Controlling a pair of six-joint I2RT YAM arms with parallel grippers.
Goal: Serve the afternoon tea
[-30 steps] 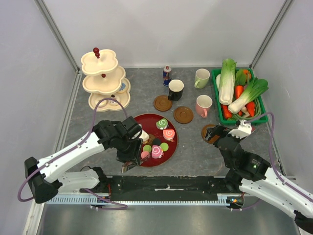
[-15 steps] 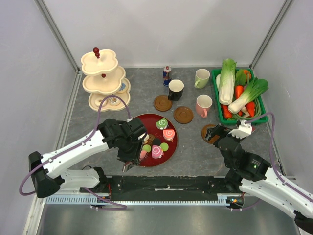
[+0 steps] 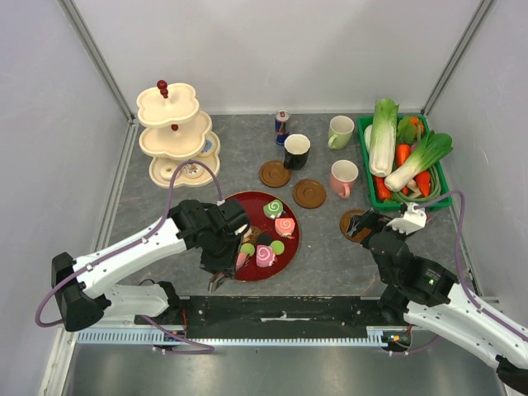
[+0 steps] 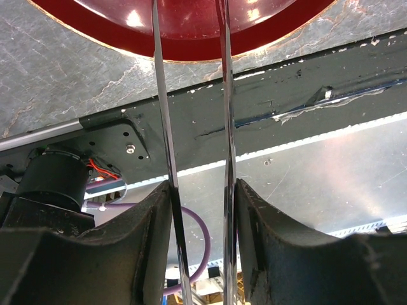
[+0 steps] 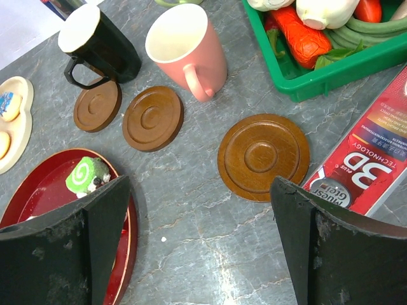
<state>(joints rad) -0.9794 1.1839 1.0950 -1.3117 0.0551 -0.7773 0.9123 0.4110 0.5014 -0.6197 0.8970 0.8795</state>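
My left gripper [image 4: 200,190] is clenched on a pair of metal tongs [image 4: 166,152]. Their blades stand apart and reach over the near rim of the red plate [image 4: 191,38]; I cannot tell what the tips hold. My right gripper [image 5: 197,216] is spread wide and grasps nothing, with a wooden coaster [image 5: 263,156] on the table ahead. The toy pastries [image 3: 285,225] lie on the plate. Beyond it stand the black mug [image 5: 95,41], pink mug [image 5: 186,47] and pale green mug [image 3: 340,131].
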